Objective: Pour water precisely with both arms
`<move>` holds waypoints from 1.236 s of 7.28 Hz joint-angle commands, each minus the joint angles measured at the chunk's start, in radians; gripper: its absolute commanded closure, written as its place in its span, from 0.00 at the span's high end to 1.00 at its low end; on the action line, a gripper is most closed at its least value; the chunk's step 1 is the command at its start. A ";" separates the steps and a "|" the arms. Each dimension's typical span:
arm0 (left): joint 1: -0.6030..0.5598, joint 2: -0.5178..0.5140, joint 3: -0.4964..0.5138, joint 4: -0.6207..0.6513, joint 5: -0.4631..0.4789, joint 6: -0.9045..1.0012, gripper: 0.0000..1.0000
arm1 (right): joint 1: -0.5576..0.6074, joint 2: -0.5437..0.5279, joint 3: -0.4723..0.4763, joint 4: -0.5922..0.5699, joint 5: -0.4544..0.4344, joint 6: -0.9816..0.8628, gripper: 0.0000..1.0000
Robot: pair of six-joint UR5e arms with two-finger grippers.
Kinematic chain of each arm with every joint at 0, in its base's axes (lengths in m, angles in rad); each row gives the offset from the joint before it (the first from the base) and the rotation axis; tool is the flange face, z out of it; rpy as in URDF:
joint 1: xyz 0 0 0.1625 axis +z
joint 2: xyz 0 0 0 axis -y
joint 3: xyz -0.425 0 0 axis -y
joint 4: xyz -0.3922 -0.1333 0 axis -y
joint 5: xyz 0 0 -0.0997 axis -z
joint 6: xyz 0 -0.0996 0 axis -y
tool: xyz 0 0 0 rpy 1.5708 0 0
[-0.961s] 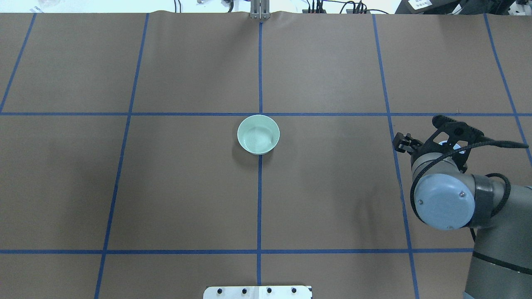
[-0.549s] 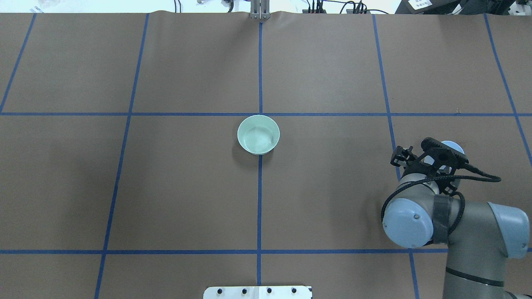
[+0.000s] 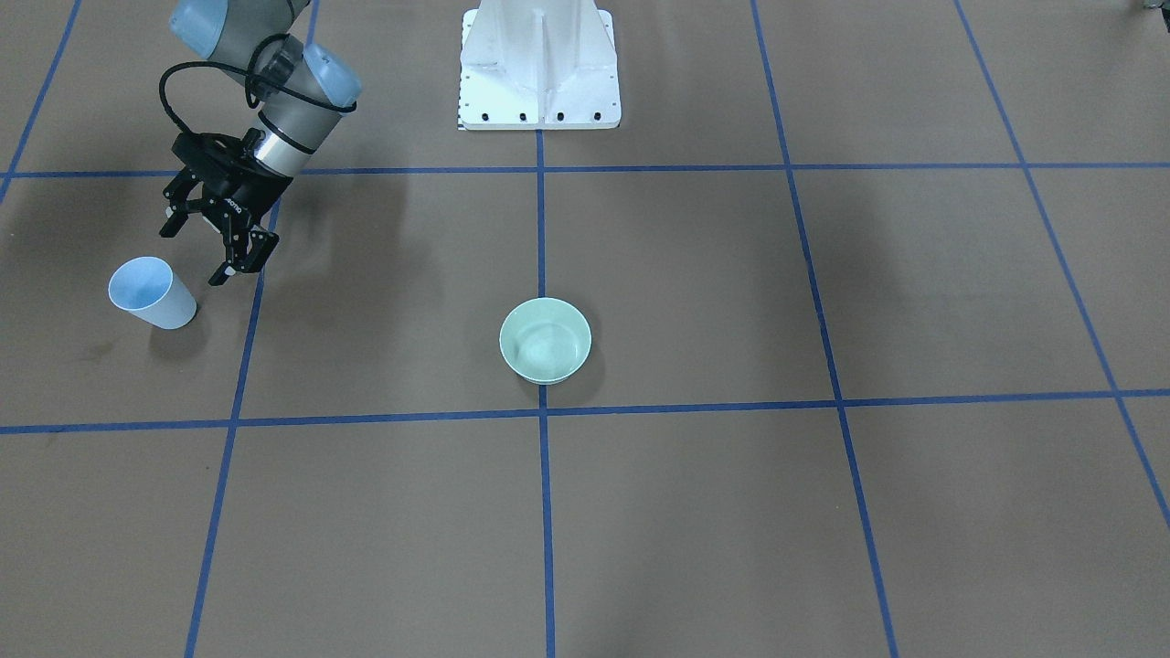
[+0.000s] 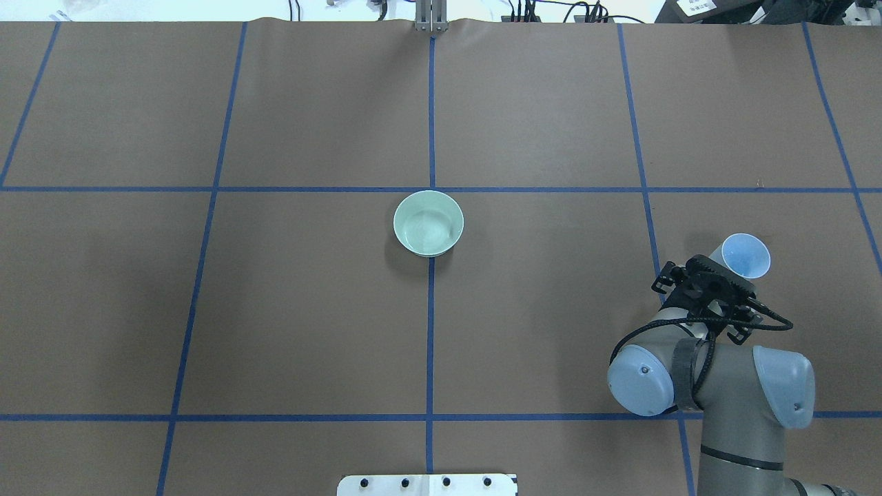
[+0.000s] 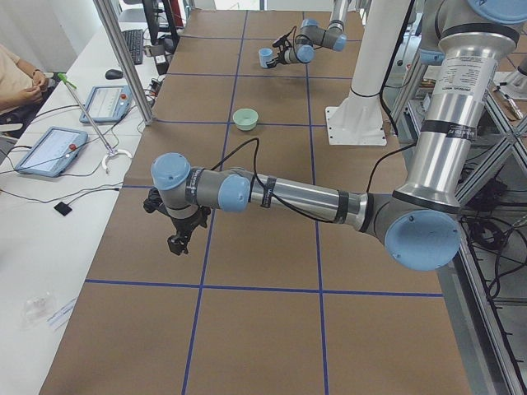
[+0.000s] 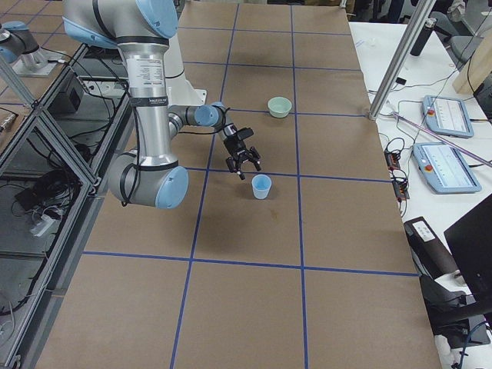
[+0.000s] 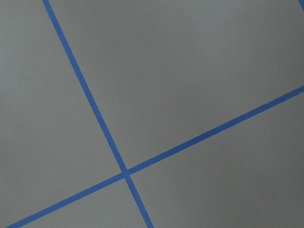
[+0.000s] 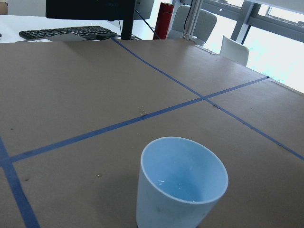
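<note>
A pale blue cup (image 3: 151, 292) (image 4: 745, 255) stands upright on the brown table, at the robot's right. In the right wrist view a thin glint of water (image 8: 164, 183) lies at the bottom of the cup (image 8: 180, 190). My right gripper (image 3: 203, 251) (image 4: 689, 277) hangs open just beside the cup, on the robot's side of it, touching nothing. A mint green bowl (image 3: 546, 340) (image 4: 428, 223) sits at the table's middle with a glossy inside. My left gripper (image 5: 177, 239) hovers high over bare table far to the left. It is open.
The white pedestal (image 3: 539, 68) stands at the robot's edge of the table. Blue tape lines (image 7: 126, 173) grid the brown surface. Along the far side sit a person (image 5: 16, 82), two tablets (image 5: 49, 150) and a metal post (image 5: 123, 62).
My right arm has drawn back toward the robot's base and folded in. Its gripper, over the cup before, is now beside it. The cup and the bowl stayed in place.
</note>
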 commanded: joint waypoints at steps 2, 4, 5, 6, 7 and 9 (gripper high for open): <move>0.000 0.000 -0.006 0.000 0.000 -0.001 1.00 | 0.053 0.012 -0.059 -0.005 -0.002 0.035 1.00; 0.000 0.002 -0.009 -0.002 0.001 -0.001 1.00 | 0.086 0.013 -0.082 -0.003 -0.005 0.034 1.00; 0.000 0.000 -0.009 -0.002 0.001 -0.003 1.00 | 0.095 0.042 -0.113 -0.002 -0.025 0.034 1.00; 0.000 0.000 -0.010 -0.002 0.001 -0.003 1.00 | 0.096 0.067 -0.160 -0.002 -0.030 0.035 1.00; 0.000 0.000 -0.010 -0.002 0.001 -0.003 1.00 | 0.098 0.068 -0.170 -0.002 -0.031 0.035 1.00; 0.000 0.000 -0.010 -0.002 0.001 -0.003 1.00 | 0.103 0.064 -0.171 -0.002 -0.031 0.035 1.00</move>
